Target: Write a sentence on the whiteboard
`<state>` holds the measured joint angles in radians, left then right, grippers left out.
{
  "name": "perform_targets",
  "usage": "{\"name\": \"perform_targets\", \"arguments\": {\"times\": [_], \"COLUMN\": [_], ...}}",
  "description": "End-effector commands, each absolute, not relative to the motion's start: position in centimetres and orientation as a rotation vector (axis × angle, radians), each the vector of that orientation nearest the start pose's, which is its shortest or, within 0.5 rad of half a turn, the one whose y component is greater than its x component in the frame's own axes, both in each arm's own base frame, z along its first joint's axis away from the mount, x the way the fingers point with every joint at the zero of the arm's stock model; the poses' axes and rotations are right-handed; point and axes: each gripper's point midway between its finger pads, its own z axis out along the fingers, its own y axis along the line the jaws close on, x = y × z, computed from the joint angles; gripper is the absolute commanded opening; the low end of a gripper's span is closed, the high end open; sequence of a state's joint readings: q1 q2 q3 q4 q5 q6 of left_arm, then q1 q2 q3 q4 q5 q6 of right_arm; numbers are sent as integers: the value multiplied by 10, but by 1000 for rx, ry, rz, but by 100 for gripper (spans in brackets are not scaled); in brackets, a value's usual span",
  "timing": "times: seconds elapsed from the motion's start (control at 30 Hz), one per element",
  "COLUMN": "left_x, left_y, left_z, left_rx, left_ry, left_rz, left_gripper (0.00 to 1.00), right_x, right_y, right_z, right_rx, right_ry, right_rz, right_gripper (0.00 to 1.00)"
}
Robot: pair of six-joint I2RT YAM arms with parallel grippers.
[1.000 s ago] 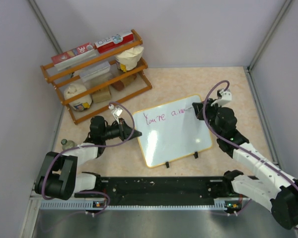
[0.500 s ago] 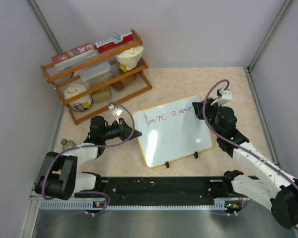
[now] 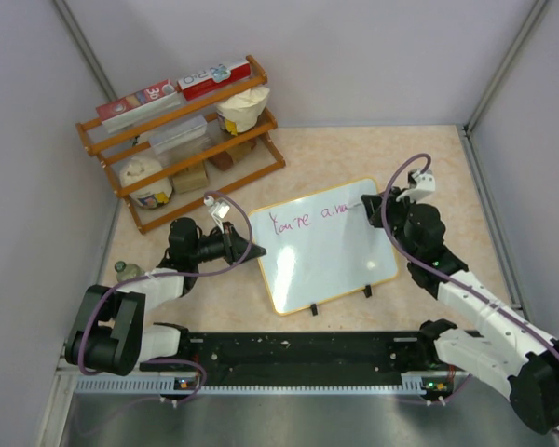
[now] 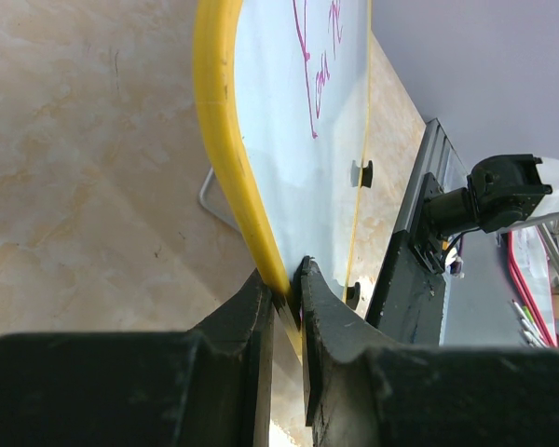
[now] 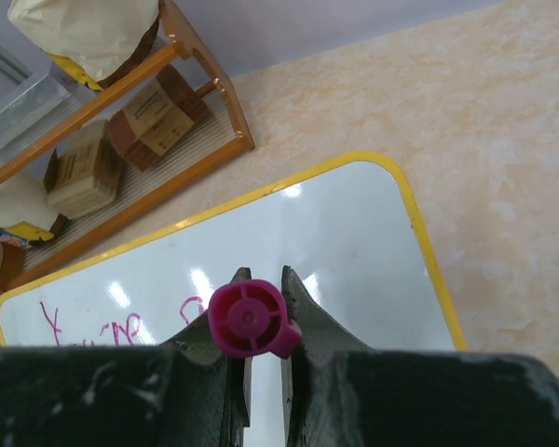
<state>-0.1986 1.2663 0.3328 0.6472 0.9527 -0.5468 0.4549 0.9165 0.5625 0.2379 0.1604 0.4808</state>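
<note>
Mid-table [image 3: 354, 154], a little right of centre: the whiteboard [image 3: 326, 251], turned askew, with two black clips [image 3: 340, 300] on its near edge. Clamped at its yellow left rim by the left gripper [image 4: 287, 284], reaching in from the left. Along the far part, pink writing [image 3: 303, 220]: "You're a" and a bit more. Pinched tight in the right gripper [image 5: 264, 275]: a pink marker [image 5: 249, 319], tip at the right end of that writing, contact impossible to tell. At far left, a wooden rack [image 3: 182, 140] with boxes and bags.
</note>
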Motion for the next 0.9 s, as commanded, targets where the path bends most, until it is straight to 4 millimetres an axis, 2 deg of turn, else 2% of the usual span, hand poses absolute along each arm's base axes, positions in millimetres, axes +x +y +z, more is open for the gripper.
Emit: {"name": "perform_targets", "arguments": {"times": [0.0, 0.17, 0.47, 0.77, 0.87], "left_x": [252, 252, 252, 252, 252], "left_y": [-204, -204, -204, -204, -204], "left_z": [129, 128, 128, 128, 128], "left_rx": [439, 436, 439, 436, 436], "left_ry": [1863, 1866, 1864, 1864, 1866], "left_rz": [-1278, -1277, -1279, -1276, -1277], "left_gripper": [0, 0, 0, 0, 0], "right_x": [319, 319, 319, 306, 303], "right_y": [139, 138, 135, 128, 127], "right_z": [211, 213, 230, 277, 287], "right_rx": [145, 151, 162, 175, 167], "right_ry": [1758, 1755, 1714, 1599, 1584], "right_rz": [521, 515, 520, 560, 559], "right_gripper": [0, 0, 0, 0, 0]}}
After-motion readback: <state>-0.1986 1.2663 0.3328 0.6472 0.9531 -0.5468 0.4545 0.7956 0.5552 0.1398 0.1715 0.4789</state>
